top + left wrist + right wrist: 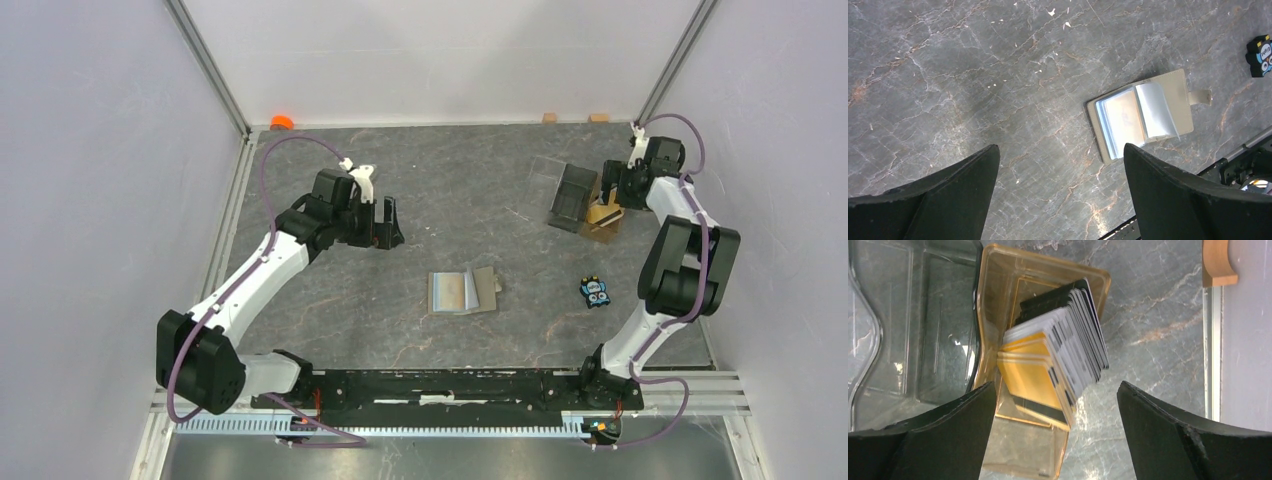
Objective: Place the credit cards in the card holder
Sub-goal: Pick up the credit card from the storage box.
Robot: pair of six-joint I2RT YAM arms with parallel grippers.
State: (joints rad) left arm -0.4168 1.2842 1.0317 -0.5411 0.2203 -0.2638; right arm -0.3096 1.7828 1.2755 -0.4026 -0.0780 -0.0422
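Note:
The olive-khaki card holder lies open mid-table, its tab flap to the right and its pale blue-grey sleeves up; it also shows in the left wrist view. A pale tan rectangle shows inside one sleeve. A stack of credit cards, orange-gold in front and white behind, stands tilted in an amber clear tray at the back right. My right gripper is open just above the stack and holds nothing. My left gripper is open and empty above bare table, left of the holder.
A clear plastic box with a dark compartment sits next to the amber tray, on its left. A small black-and-blue toy lies right of the holder. An orange object and two wooden blocks sit by the back wall.

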